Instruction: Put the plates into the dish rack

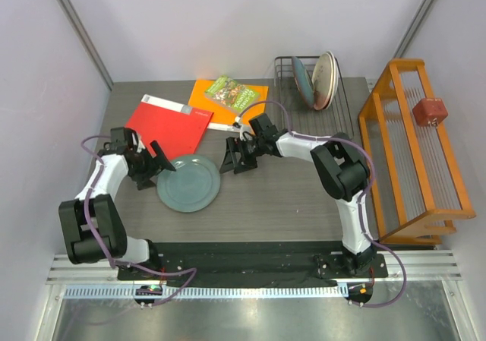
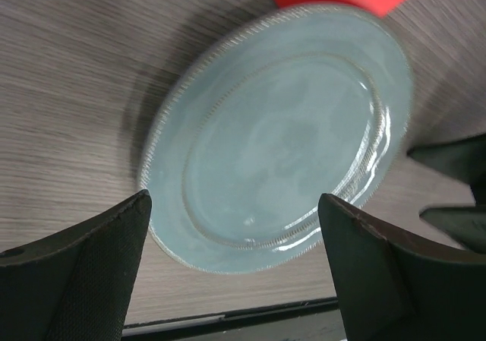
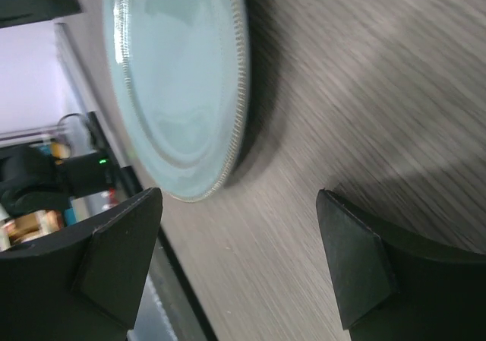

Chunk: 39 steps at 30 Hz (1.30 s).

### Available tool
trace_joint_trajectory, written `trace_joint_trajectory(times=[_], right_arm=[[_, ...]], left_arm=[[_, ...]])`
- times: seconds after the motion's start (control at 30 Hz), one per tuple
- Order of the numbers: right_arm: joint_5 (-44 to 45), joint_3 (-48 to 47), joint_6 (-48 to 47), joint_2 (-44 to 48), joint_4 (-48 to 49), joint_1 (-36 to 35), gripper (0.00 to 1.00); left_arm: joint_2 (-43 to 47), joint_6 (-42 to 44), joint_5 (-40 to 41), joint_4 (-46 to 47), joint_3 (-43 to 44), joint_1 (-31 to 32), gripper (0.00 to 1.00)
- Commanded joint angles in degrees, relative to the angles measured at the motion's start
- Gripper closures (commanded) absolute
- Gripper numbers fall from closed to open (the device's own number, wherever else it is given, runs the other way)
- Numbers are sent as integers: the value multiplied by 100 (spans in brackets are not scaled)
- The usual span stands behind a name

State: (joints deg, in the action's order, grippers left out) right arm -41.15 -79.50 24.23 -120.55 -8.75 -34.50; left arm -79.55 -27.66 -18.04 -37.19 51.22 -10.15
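A plain grey-green plate (image 1: 188, 183) lies flat on the table between the two arms, with nothing touching it. My left gripper (image 1: 158, 170) is open just off its left rim; the left wrist view shows the plate (image 2: 281, 136) ahead of the open left gripper (image 2: 233, 200). My right gripper (image 1: 234, 161) is open to the plate's right, over bare table. In the right wrist view the plate (image 3: 178, 83) is upper left of that gripper (image 3: 239, 197). The black wire dish rack (image 1: 343, 107) at the back holds a dark teal plate (image 1: 303, 83) and a pale plate (image 1: 326, 79), both on edge.
A red book (image 1: 168, 124) lies just behind the plate, with an orange book (image 1: 203, 94) and a green booklet (image 1: 231, 94) further back. An orange wooden rack (image 1: 414, 159) stands along the right side with a red cube (image 1: 430, 112) on it.
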Motion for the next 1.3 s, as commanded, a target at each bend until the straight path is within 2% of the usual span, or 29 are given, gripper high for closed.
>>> trace_joint_trajectory(times=[0.0,0.23,0.37,0.53,0.57,0.63,0.67,0.77,0.87,0.9,0.97,1.03,1.07,1.1,1.13,1.17,1.23,1.27], right_arm=[[-640,-328,495,-363,550,-13,12],[-1017,-461,837,-820,805,-13,13],[-1246,-469,1084,-1110,1068,-13,14],[-1527,-496,1408,-1488,1402,-57,15],[-1667,-557,1435,-1558,1420,-83,16],[-1730,-575,1575,-1647,1481,-162,18],[-1748,-531,1681,-1699,1560,-171,19],[-1765,-513,2154,-1831,2096,-206,21],[-1721,-566,2314,-1858,2378,-215,31],[-1704,-575,2314,-1840,2404,-206,38],[-1669,-584,2332,-1805,2405,-197,45],[-1607,-575,2323,-1735,2378,-197,62],[-1590,-566,2323,-1709,2387,-197,69],[-1555,-575,2332,-1648,2396,-206,81],[-1537,-575,2323,-1621,2405,-197,86],[-1493,-610,2306,-1594,2379,-197,98],[-1414,-680,2131,-1437,2238,-197,99],[-1396,-802,2025,-1375,2011,-197,98]], left_arm=[[-254,-274,273,194,-147,-346,9],[-535,-20,425,370,-420,-435,15],[-807,33,30,677,-543,-435,23],[-1229,59,-401,845,-473,-435,45],[-1386,59,-437,819,-438,-435,53],[-1502,120,-507,740,-368,-435,62],[-1546,129,-525,705,-350,-435,73],[-1625,182,-560,617,-323,-444,89],[-1687,173,-569,634,-323,-444,97],[-1713,165,-577,625,-323,-435,97],[-1731,164,-578,617,-323,-435,98],[-1766,182,-595,616,-297,-435,97],[-1783,182,-613,590,-297,-435,92],[-1801,199,-630,581,-262,-435,87],[-1810,217,-630,564,-244,-435,78],[-1792,226,-639,572,-236,-444,72],[-1723,314,-665,520,-157,-444,62],[-1661,331,-631,433,-122,-444,45]])
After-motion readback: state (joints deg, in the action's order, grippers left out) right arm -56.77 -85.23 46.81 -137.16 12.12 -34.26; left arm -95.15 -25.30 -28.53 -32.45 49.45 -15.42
